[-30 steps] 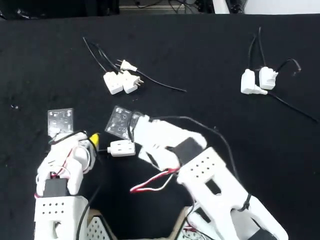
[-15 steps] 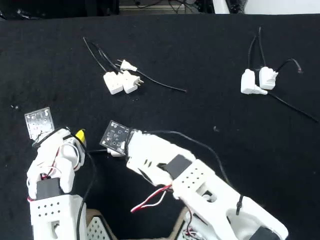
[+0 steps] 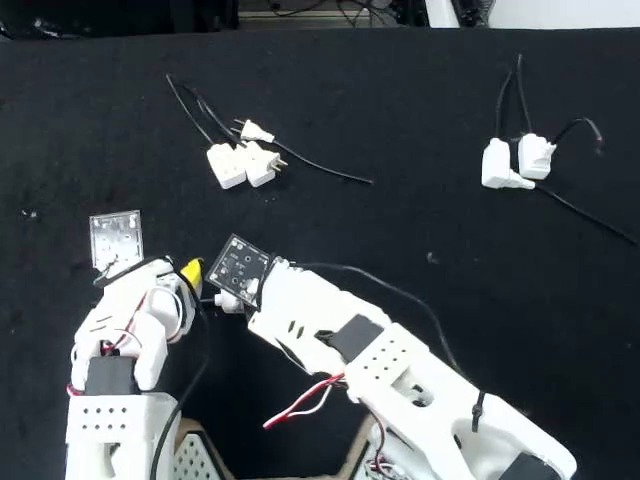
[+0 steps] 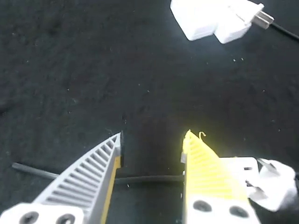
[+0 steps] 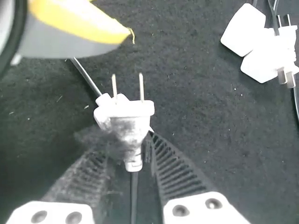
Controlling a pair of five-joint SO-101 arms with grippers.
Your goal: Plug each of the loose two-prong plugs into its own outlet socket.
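My right gripper (image 5: 132, 150) is shut on the tail of a white two-prong plug (image 5: 125, 113), whose prongs point away from it. In the high view this plug (image 3: 226, 300) lies near the table's front left, with the right gripper (image 3: 236, 292) over it. A white outlet socket's thin black cable (image 4: 148, 178) runs between the fingers of my left gripper (image 4: 152, 139), which stands open astride it with its yellow finger (image 4: 205, 170) beside the plug. The left gripper (image 3: 185, 280) sits just left of the plug. Two white outlet sockets (image 3: 238, 163) lie farther back.
A loose plug (image 3: 257, 131) with a black cord lies by the back-left sockets. A second white socket pair (image 3: 515, 160) with cords sits at the back right. Black cloth covers the table (image 3: 400, 230), and its middle is bare.
My left arm swung left and then came back right beside the plug. The right arm pushed left and forward, and the plug shifted slightly left with it.
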